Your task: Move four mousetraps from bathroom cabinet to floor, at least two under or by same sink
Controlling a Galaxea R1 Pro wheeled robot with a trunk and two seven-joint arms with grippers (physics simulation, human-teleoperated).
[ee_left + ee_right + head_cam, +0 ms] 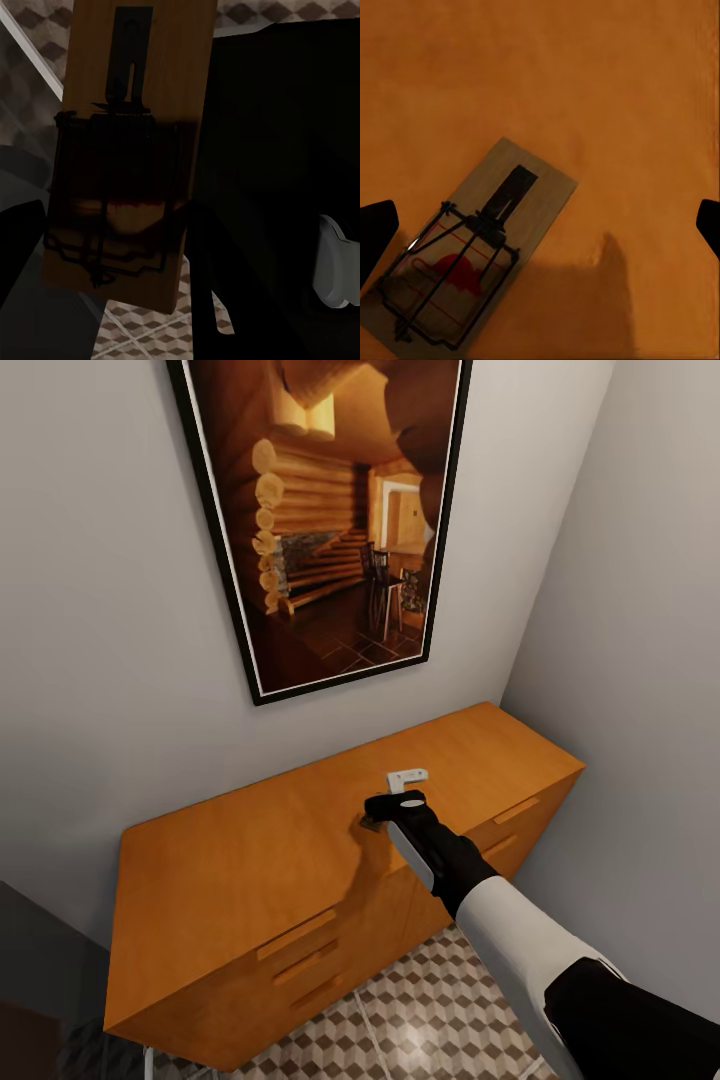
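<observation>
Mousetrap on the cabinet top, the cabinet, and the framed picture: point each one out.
mousetrap (472, 259): right wrist view, on the wire spring over the red spot.
cabinet (250, 840): head view, on its bare wooden top.
framed picture (330, 510): head view, on the log-wall image.

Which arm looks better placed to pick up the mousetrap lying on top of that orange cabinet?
The right arm, probably. Its tool hangs open above the mousetrap on the cabinet top. The left tool seems already occupied: another mousetrap sits close before its camera.
</observation>
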